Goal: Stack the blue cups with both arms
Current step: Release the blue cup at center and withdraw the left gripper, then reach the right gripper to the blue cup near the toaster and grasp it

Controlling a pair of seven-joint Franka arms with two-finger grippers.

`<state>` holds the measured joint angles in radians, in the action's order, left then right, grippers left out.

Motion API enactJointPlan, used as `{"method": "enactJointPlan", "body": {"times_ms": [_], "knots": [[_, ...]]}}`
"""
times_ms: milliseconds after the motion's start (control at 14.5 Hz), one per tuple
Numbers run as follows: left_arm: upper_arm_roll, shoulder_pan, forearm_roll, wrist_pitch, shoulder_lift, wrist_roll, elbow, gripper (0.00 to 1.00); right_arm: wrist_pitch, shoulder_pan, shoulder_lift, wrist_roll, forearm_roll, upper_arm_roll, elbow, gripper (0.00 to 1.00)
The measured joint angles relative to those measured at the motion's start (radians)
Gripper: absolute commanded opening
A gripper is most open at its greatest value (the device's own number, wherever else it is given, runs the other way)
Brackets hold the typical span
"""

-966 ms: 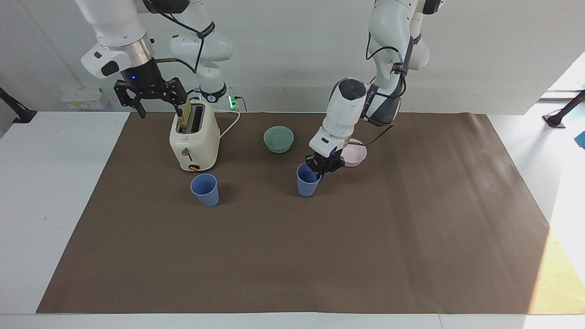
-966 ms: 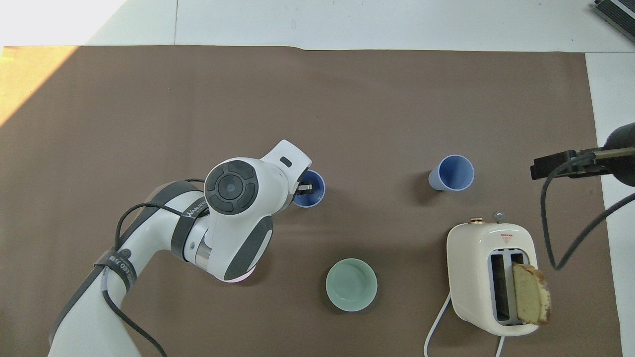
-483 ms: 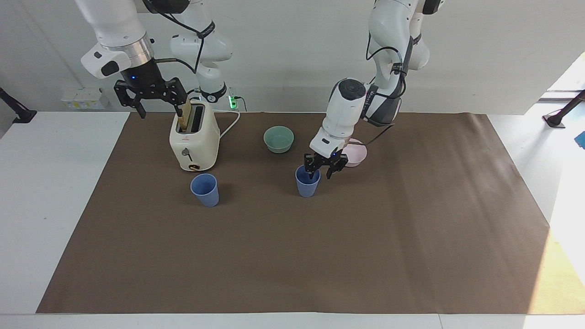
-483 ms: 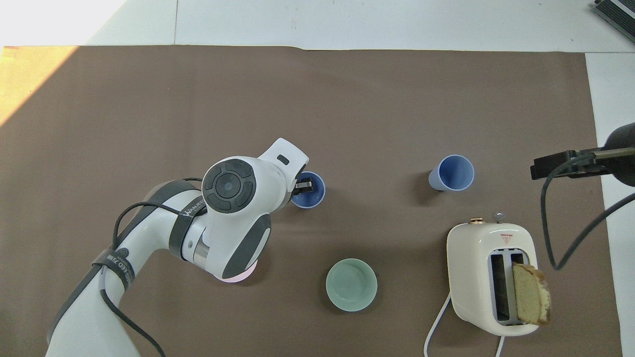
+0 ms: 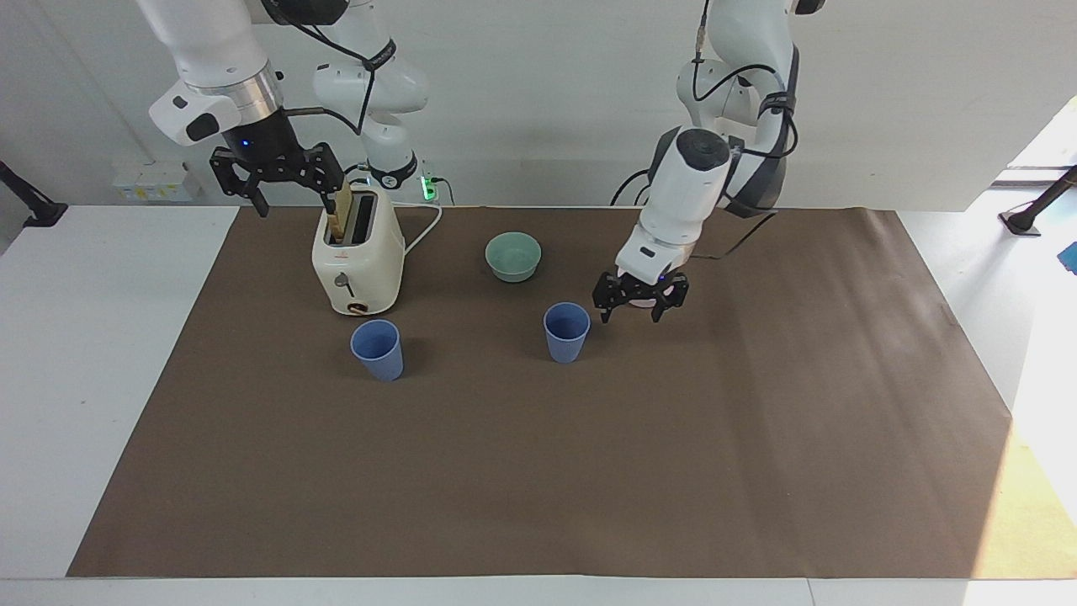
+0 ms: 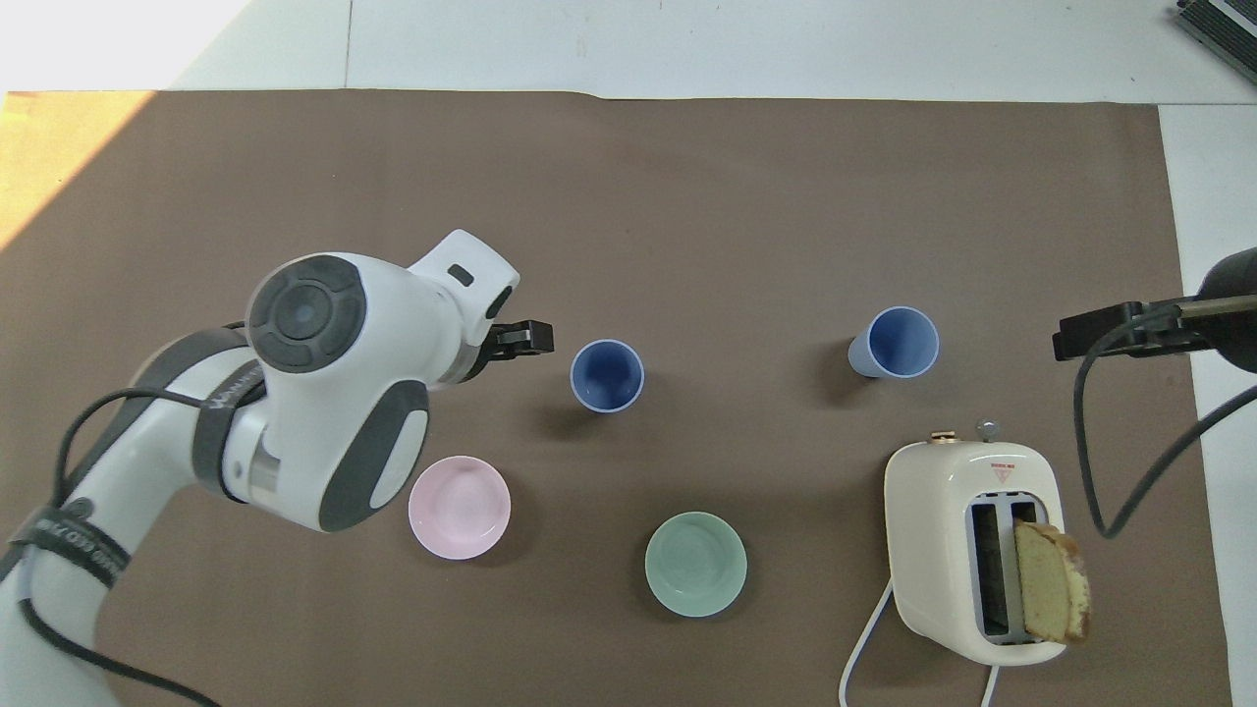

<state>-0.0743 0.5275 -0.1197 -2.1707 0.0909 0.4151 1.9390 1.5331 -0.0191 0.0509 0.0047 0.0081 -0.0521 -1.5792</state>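
Blue cups (image 5: 566,332) apart, "WANJEED" arm band (image 6: 228,398)

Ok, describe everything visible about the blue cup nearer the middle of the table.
The middle blue cup is a small periwinkle tumbler, matte and plastic-looking, tapered to a narrower base, with no handle. It stands upright on the brown mat, mouth up, and looks empty. It is farther from the robots than the green bowl and pink bowl. Nothing touches it; the left gripper hangs beside it with jaws open, clear of its rim.

Table (image 5: 101,379) bears brown mat (image 5: 538,471) under crockery, toaster (image 5: 358,261).
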Motion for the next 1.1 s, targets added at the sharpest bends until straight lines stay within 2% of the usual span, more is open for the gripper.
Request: {"method": "enactJointPlan", "body": {"times_ms": [276,621,897,1103], "knots": [[-0.006,-0.152,0.002,0.171,-0.116,-0.237,-0.014,1.00,0.000,-0.001,0.000,0.000,0.000,0.002,0.000,1.00],[-0.007,-0.334,0.017,0.394,-0.146,-0.455,-0.172,1.00,0.012,0.000,0.000,0.000,0.000,0.002,-0.009,1.00],[-0.008,-0.415,0.058,0.519,-0.144,-0.519,-0.304,1.00,0.120,0.000,-0.002,0.000,0.002,0.002,-0.116,1.00],[-0.007,-0.425,0.067,0.540,-0.139,-0.529,-0.330,1.00,0.247,0.000,-0.015,0.000,0.003,0.002,-0.241,1.00]]}}
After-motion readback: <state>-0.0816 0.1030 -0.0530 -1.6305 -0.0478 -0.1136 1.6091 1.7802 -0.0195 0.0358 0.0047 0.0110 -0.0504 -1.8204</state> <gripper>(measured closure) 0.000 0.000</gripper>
